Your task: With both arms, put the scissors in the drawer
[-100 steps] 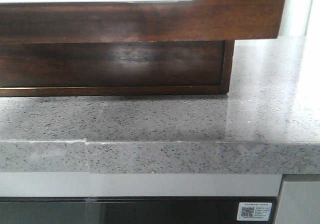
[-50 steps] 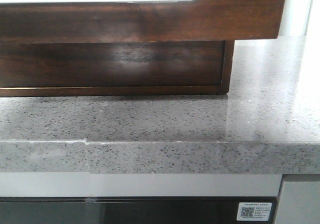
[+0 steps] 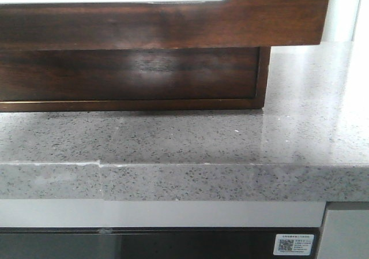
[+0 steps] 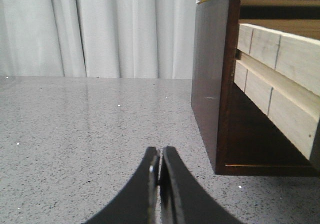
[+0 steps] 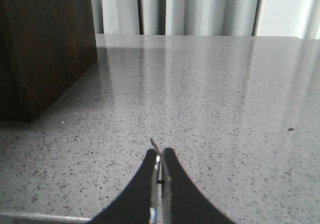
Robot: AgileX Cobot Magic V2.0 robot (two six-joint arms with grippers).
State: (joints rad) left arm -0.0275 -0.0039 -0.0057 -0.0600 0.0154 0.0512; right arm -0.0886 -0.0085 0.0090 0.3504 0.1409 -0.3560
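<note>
The dark brown glossy drawer fills the top of the front view. Its front has a wide rounded cut-out showing white, and it stands out over its dark cabinet. In the left wrist view the drawer's light wood side sticks out of the cabinet. My left gripper is shut and empty, low over the counter beside the cabinet. My right gripper is shut over the counter on the cabinet's other side. A thin grey sliver pokes out between its tips. This is the scissors, seen edge-on.
The speckled grey stone counter has its front edge close to the camera. A dark appliance front with a sticker sits below the edge. White curtains hang behind the counter.
</note>
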